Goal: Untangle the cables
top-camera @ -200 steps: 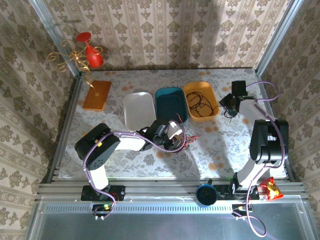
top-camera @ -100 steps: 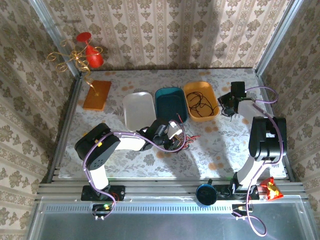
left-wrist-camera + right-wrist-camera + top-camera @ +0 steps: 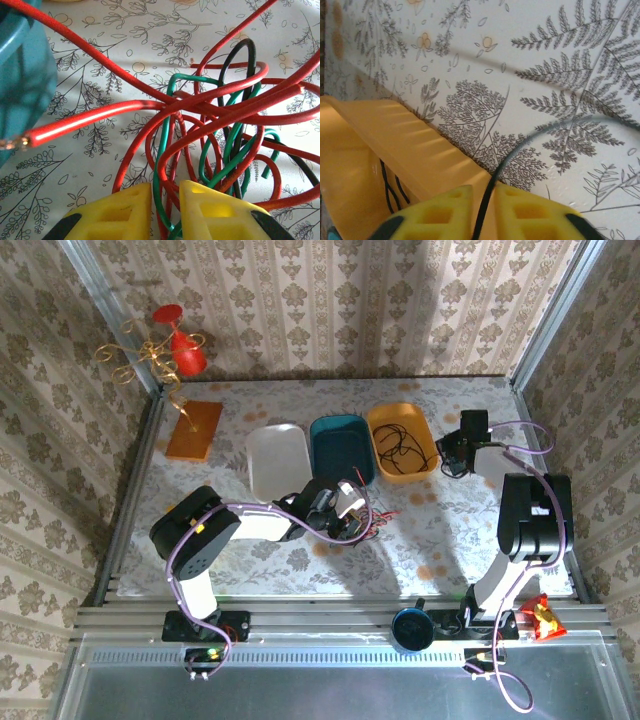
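Holding tangle of cables (image 3: 220, 130) with left gripper (image 3: 165, 192), jaws pinched on green and red strands at near side of knot. Tangle lies on table (image 3: 90, 165) just beside teal tray (image 3: 20, 75). Right gripper (image 3: 482, 200) clamped on thin black cable (image 3: 495, 176) at rim of orange tray (image 3: 395, 145). My plan: lay black cable into orange tray slow, no jerk. Risk: more black wire coiled inside orange tray, may snag. White tray (image 3: 275, 460) near left arm, not obstructing.

No legible text, labels or numbers seen
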Robot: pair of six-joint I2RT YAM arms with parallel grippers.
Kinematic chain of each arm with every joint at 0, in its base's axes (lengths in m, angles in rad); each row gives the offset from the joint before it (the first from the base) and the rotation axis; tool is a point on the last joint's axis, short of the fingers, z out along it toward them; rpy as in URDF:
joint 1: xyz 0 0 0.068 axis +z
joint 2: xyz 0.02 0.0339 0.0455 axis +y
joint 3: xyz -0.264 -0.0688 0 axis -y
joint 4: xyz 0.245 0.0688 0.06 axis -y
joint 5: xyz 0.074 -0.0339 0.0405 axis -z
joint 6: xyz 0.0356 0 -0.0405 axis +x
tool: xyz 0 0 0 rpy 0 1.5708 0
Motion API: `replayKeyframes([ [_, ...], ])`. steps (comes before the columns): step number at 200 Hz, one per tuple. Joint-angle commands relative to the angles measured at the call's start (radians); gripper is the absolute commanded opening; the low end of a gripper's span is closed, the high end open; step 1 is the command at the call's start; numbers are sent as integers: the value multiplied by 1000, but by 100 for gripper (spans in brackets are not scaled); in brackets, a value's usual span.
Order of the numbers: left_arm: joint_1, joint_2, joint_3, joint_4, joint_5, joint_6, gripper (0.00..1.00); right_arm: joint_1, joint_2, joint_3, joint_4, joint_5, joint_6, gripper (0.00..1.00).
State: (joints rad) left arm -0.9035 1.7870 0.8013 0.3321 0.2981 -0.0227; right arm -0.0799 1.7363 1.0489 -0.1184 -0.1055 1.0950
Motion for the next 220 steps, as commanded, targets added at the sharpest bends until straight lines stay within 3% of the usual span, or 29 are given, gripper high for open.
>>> replayKeyframes([
  [1, -7, 48, -10, -138, -22, 23, 22, 12, -20, 13, -16, 39, -53, 4],
  [78, -7, 57, 3, -146, -10, 23, 22, 142, -15, 179, -135, 107, -387, 3],
  [130, -8, 60, 8, -153, -8, 25, 22, 255, 119, 353, -275, 83, -618, 2],
  [173, -7, 58, 6, -155, -11, 23, 22, 252, 261, 452, -333, -66, -637, 2],
  [220, -6, 54, -2, -154, -17, 23, 22, 236, 315, 475, -337, -82, -610, 6],
])
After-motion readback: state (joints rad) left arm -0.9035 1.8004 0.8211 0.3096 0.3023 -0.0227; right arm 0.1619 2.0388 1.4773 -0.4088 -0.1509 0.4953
